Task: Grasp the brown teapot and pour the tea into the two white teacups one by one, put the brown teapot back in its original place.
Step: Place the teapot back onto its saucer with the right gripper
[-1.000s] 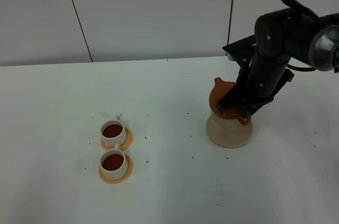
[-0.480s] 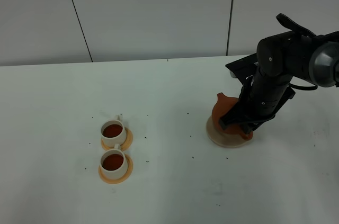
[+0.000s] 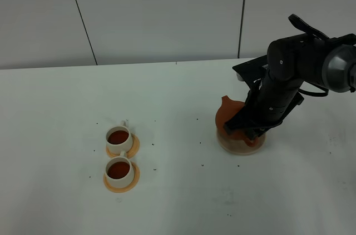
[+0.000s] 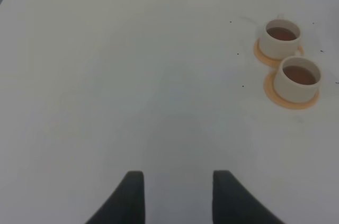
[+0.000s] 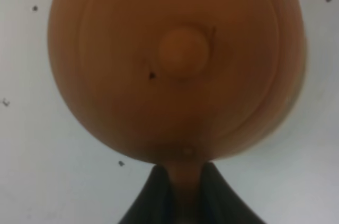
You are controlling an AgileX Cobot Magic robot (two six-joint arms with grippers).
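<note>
A white surface [image 3: 167, 201] scattered with dark specks carries two orange saucers [image 3: 122, 180] and a beige coaster [image 3: 240, 146].

brown teapot [image 3: 230, 114] lowered onto beige coaster [image 3: 240, 145]

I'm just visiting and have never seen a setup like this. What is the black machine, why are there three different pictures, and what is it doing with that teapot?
It is a robot with two arms, each ending in a two-fingered gripper. One picture comes from a camera mounted high above the white table; the other two come from cameras on the arms' wrists. In the high view the right gripper is shut on the handle of the brown teapot, which is being lowered onto a round tan coaster. The right wrist camera looks straight down on the teapot's lid. The left gripper is open, holds nothing and hangs over bare table. Two white teacups, both filled with dark tea, stand on orange saucers.
</note>
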